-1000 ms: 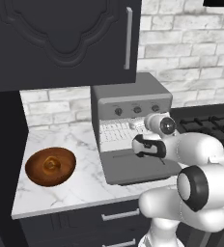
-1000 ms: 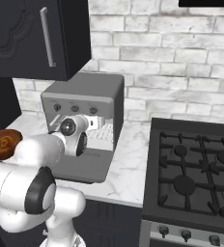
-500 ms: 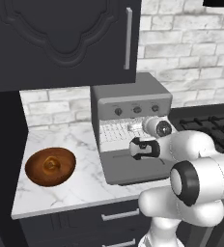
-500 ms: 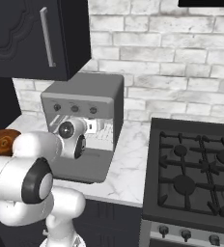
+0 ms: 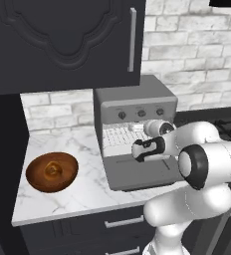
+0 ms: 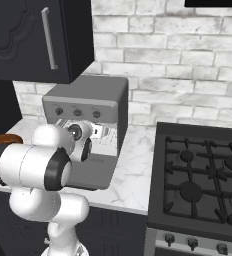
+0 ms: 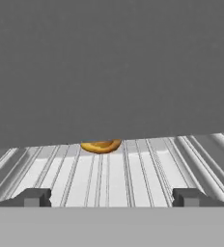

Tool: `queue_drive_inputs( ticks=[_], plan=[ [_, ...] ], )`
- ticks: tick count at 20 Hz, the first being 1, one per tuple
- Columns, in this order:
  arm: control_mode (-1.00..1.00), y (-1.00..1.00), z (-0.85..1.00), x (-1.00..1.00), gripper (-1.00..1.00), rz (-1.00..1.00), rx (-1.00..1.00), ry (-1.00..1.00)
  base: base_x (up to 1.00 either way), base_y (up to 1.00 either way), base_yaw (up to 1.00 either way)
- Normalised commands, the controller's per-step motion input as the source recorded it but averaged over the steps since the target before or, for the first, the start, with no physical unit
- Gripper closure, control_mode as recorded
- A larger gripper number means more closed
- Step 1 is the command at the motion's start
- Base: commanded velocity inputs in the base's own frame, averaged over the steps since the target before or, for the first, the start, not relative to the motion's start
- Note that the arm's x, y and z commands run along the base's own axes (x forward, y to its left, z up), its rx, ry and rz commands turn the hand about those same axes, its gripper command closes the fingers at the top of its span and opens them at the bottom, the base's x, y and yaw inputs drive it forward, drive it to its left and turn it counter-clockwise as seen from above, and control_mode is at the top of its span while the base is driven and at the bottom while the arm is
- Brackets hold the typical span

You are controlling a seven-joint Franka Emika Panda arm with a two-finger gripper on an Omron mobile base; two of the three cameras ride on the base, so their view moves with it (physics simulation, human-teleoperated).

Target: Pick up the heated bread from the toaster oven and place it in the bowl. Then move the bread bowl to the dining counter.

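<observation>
Compared with a second earlier, the arm had folded further forward, so that the gripper (image 5: 137, 149) sat closer to the mouth of the toaster oven (image 5: 135, 102), over its lowered door (image 5: 140, 172), where before the hand had hung a little further right and back from the opening. In the right base view the hand likewise had slid toward the oven's front, the gripper (image 6: 90, 131) lying just before the wire rack (image 6: 105, 137). The base had not driven; the marble worktop (image 5: 82, 187), the brick wall and the dark cabinet (image 5: 62, 40) held the same places in both views. In the hand view the jaws stood open, the two dark fingertips (image 7: 34, 197) wide apart and low over the rack (image 7: 133, 176), nothing between them. The heated bread (image 7: 100, 145) lay at the far end of the rack, well ahead of the fingertips and a little left of the midline between them, its upper part cut off by the grey edge of the oven above it. The bowl (image 5: 52, 171) rested on the worktop to the left of the oven, well apart from it, with a golden-brown lump at its middle that I could not make out clearly. The black stove (image 6: 203, 175) stood to the right of the oven, apart from the arm
</observation>
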Motion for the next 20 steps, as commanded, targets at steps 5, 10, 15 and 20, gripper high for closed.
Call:
queue_drive_inputs(
  ticks=[5,10,15,20],
  plan=[
    [-1.00,0.05,-0.63,0.40,-1.00,0.00,-0.03,0.12,0.00,0.00,0.00],
    [-1.00,0.08,-0.41,-0.05,-1.00,-0.02,-0.21,0.21,0.00,0.00,0.00],
    [-1.00,-0.11,-0.09,-0.71,-1.00,-0.02,-0.17,0.53,0.00,0.00,0.00],
    [-1.00,-0.36,0.00,-0.99,-1.00,-0.01,-0.18,0.75,0.00,0.00,0.00]
  ],
)
